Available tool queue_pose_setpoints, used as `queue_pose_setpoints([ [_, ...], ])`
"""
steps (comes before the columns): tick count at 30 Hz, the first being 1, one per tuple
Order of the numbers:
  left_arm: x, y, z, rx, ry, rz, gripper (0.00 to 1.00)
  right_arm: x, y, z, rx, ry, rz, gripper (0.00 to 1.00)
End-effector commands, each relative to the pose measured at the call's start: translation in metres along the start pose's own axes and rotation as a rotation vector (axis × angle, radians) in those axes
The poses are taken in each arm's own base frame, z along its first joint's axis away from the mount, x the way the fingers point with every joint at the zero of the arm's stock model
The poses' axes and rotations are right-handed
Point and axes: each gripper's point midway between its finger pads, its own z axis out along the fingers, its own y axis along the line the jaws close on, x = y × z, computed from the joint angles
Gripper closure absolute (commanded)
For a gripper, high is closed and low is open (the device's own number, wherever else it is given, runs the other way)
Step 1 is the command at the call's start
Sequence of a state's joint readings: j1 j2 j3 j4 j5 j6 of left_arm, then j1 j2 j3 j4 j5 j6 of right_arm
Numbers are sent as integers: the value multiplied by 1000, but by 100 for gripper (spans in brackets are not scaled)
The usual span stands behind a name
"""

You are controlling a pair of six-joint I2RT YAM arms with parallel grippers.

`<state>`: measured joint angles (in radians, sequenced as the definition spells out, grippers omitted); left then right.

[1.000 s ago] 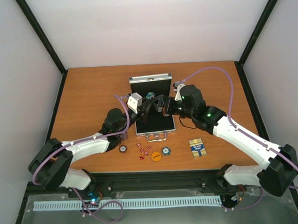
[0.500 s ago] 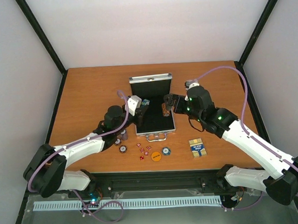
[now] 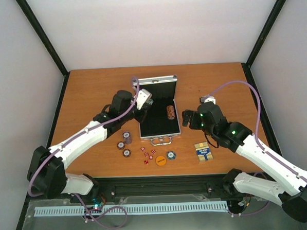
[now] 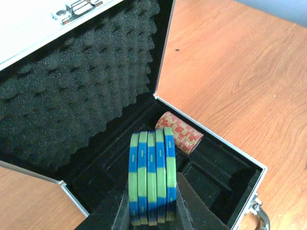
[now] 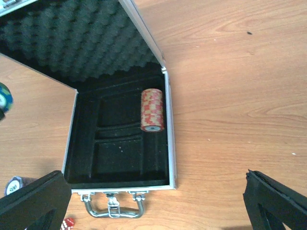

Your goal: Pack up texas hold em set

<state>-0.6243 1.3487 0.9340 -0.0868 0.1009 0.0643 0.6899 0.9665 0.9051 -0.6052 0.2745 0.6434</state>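
Chips (image 4: 152, 177), blue-green, sit clamped in left gripper (image 4: 154, 216); right gripper (image 5: 153, 199) gapes wide

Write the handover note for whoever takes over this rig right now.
Left gripper: shut on the blue-green chips, above the open case.
Right gripper: open, empty, right of the case.
Done: one red chip roll lies in the case by its right wall.
To do: place the held chips; then pack the loose chips left of the case, the dice, orange disc, single chip and card deck near its front; close the lid.
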Motion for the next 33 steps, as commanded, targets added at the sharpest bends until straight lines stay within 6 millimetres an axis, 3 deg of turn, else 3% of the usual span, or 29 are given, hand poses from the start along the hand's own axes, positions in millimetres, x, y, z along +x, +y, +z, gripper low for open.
queue_pose_setpoints([
  [1,13,3,-1,66,158,88,99,8,-17,-8,45,-14,-28,0],
  [8,41,18,10,136,343,116,99,28,-25,-5,34,25,-35,0],
  [18,88,27,46,198,504,134,99,35,-25,5,44,53,-57,0],
  [33,98,67,73,74,546,229,99,42,-28,12,55,71,-49,0],
])
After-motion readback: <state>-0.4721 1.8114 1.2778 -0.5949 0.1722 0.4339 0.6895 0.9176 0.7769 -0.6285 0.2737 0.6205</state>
